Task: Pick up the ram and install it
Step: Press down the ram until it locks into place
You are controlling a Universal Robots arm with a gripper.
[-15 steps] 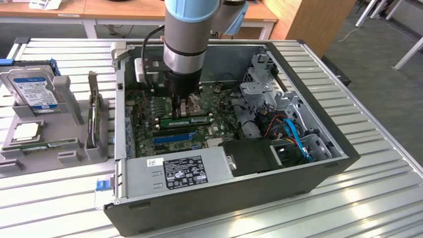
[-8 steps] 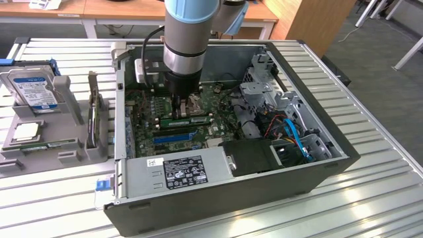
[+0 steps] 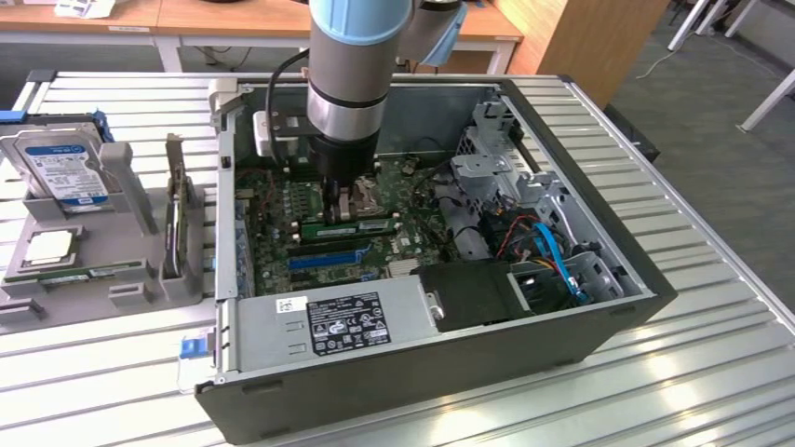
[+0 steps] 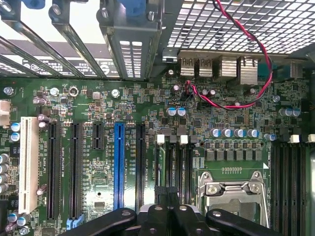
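We see the ram as a thin green stick with a white label, just below the closed jaws of the gripper; whether they pinch it, we cannot tell. It sits inside the open computer case, over the motherboard, its long axis crosswise to the arm.

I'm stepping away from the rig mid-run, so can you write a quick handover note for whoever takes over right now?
Hand: shut, nothing visibly held, down inside the open case just over the motherboard, by the black memory slots beside the CPU socket.
Ram: a green labelled stick lies along the board just below the hand in the exterior view. A second green stick sits in the grey tray at the exterior view's left.
Done: a stick is at the board.
Left: cannot tell if it is fully seated, so check that.
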